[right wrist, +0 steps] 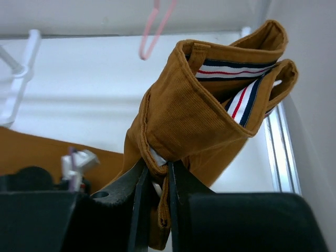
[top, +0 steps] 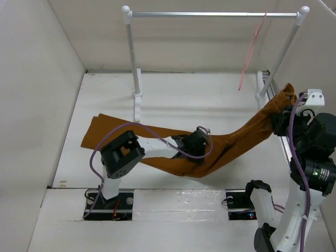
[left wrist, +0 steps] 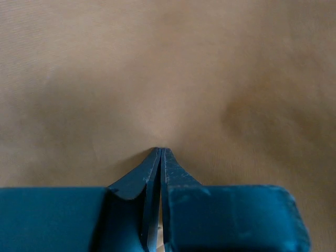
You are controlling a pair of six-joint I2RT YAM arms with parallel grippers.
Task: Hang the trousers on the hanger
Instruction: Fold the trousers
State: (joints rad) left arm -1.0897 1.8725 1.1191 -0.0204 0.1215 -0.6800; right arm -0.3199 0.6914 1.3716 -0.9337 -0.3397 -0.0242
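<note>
So the top view gives the whole layout: the trousers (top: 241,139) are stretched across the white table (top: 184,89), leg ends lying flat at the far left and the waist end lifted up at the right edge, near the rack's right post. The hanger (top: 251,50) is hooked on the silver rail (top: 210,14) near its right end, dangling free, well apart from the cloth. You can also see the left gripper (top: 195,143) sitting down on the trousers about mid-length, but not what its jaws are doing. The left wrist view sorts that out: nothing but brown cloth filling the frame, and the two fingers pressed tight together with their tips against it. Can't tell if any fold is actually caught between them. The right gripper (top: 281,121) is just a dark lump in the top view, but the right wrist view shows it clamped on a bunched fold just under the waistband, with a sliver of white lining in the pinch. Only that view shows the striped waistband lining (right wrist: 239,84), red, white and dark, facing up and open.
</note>
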